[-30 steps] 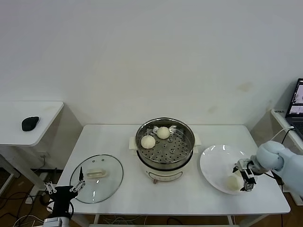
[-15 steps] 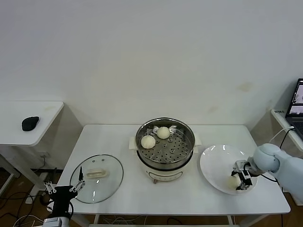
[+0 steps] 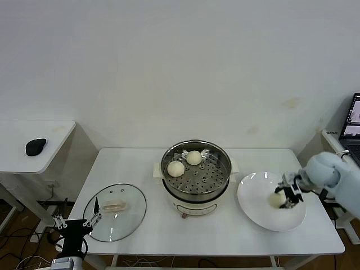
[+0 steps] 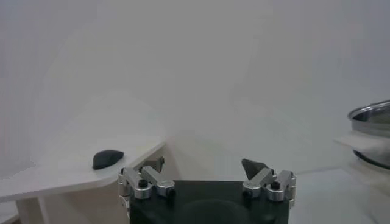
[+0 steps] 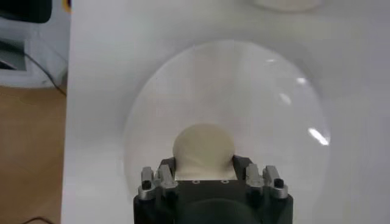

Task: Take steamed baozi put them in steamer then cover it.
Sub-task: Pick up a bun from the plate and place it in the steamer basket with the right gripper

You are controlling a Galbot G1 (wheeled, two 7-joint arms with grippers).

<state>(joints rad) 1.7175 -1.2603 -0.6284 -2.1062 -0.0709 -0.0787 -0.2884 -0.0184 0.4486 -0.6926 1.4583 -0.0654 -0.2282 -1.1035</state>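
Note:
My right gripper is shut on a pale cream baozi and holds it just over the white plate at the table's right. In the right wrist view the baozi sits between my fingers, with the plate below. The steel steamer stands at the table's middle, uncovered, with two baozi on its perforated tray. The glass cover with its cream handle lies flat on the table's left. My left gripper is open and empty, parked well above table height at the table's front left corner.
A side table with a black mouse stands to the left; the mouse also shows in the left wrist view. A laptop sits on a surface at the far right. The steamer's rim shows in the left wrist view.
My right gripper has risen from the plate's front part with the baozi in it and moved back over the plate's middle. The left arm has not moved.

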